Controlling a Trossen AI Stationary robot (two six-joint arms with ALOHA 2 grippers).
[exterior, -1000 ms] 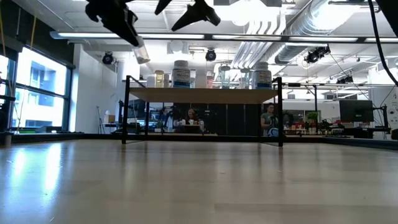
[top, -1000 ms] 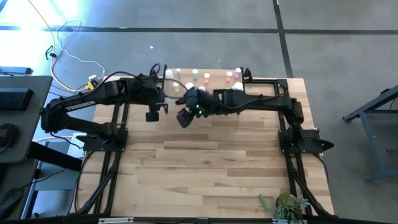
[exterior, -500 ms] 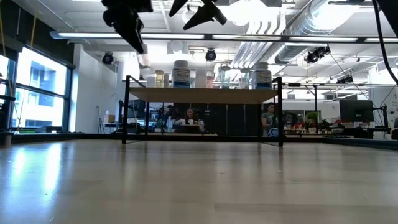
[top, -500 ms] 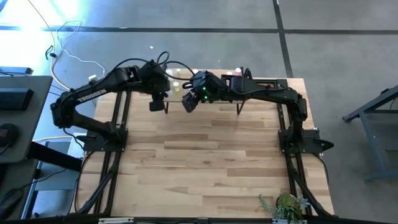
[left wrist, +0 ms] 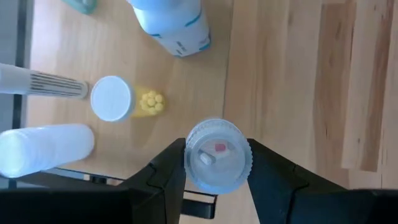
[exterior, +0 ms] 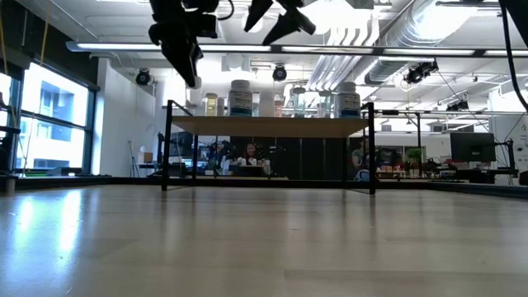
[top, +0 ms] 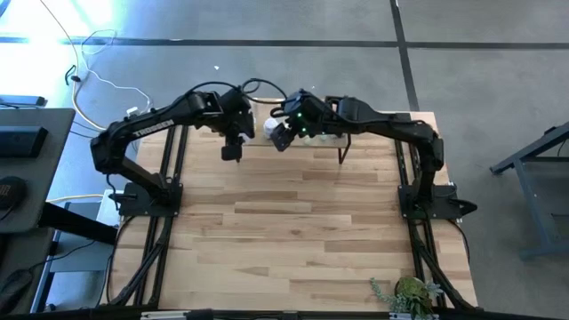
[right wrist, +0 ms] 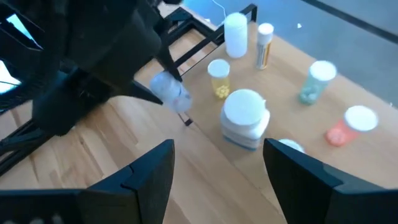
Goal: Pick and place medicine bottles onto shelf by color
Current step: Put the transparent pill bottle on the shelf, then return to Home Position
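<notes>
A small clear bottle (left wrist: 218,155), with a pink speck and a white speck showing inside it, sits pinched between the left gripper's (left wrist: 217,171) two dark fingers, which are closed on its sides; seen from that wrist it hangs above the near edge of the shelf (left wrist: 186,87), over the light wood board. Just beyond it on the board stands a white-capped bottle of yellow pills (left wrist: 121,99), then a larger white jar with a blue label band (left wrist: 171,25), and a white cylinder (left wrist: 43,149) to one side. From the right wrist, the same board carries the yellow bottle (right wrist: 218,78), the large white-lidded jar (right wrist: 244,118), a tall white bottle (right wrist: 235,34), an orange-banded vial (right wrist: 265,43), a green bottle (right wrist: 314,81) and a pink one (right wrist: 348,124). The right gripper (right wrist: 217,180) hovers nearby over the shelf with its fingers spread wide and nothing between them. In the low view the shelf (exterior: 268,124) stands on thin black legs. The risks, as I judge them: the bottle is held close to the shelf's front edge, so a release there could let it tip off onto the table; the two arms are crowded, and a careless move could knock standing bottles over.
</notes>
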